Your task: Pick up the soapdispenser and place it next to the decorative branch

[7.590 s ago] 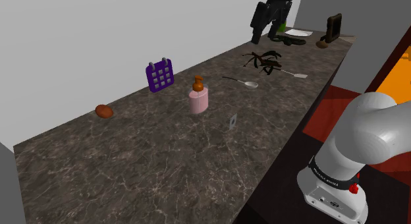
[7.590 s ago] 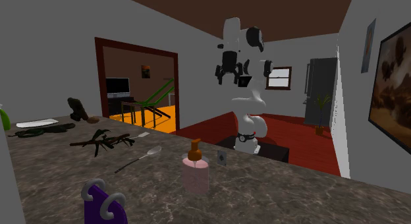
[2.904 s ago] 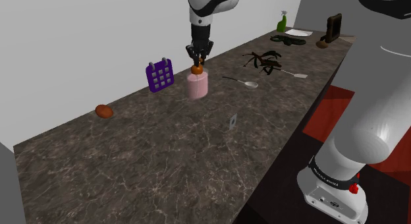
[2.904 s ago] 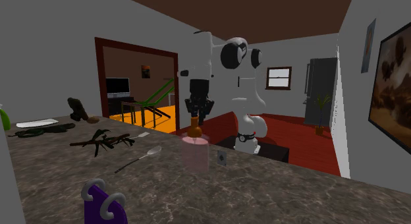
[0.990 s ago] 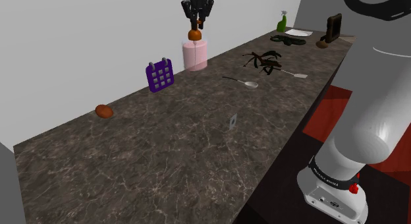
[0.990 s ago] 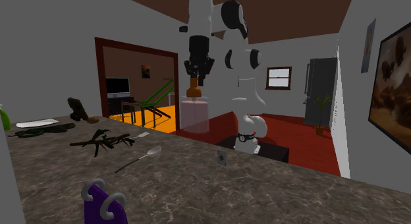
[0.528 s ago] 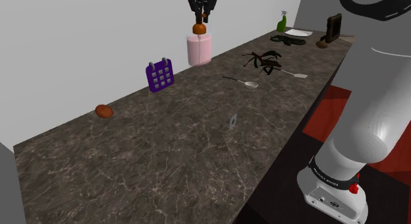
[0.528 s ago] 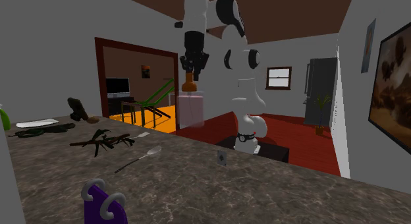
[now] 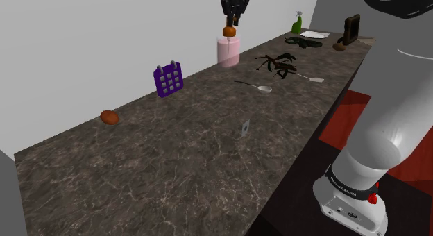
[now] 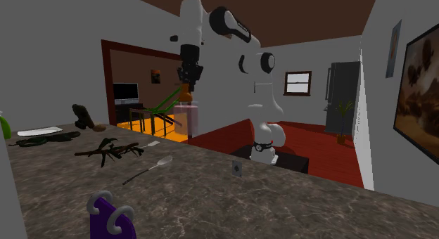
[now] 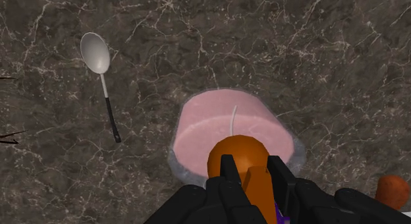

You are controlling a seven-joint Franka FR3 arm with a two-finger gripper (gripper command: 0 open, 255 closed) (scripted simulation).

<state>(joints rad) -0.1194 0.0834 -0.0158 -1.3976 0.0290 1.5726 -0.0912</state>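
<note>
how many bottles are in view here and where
2. The pink soap dispenser hangs above the counter, clasped at its top by the tool; a green spray bottle stands at the counter's far end. I see no others.

The counter (image 9: 208,151) looks like dark polished stone, veined with pale lines and faintly glossy. The soap dispenser (image 11: 230,124) has a smooth pink body inside a clear shell and a shiny orange pump, while my gripper (image 11: 250,165) is matt black. The spoon (image 11: 105,89) has a bright metal bowl and a dark handle.
</note>
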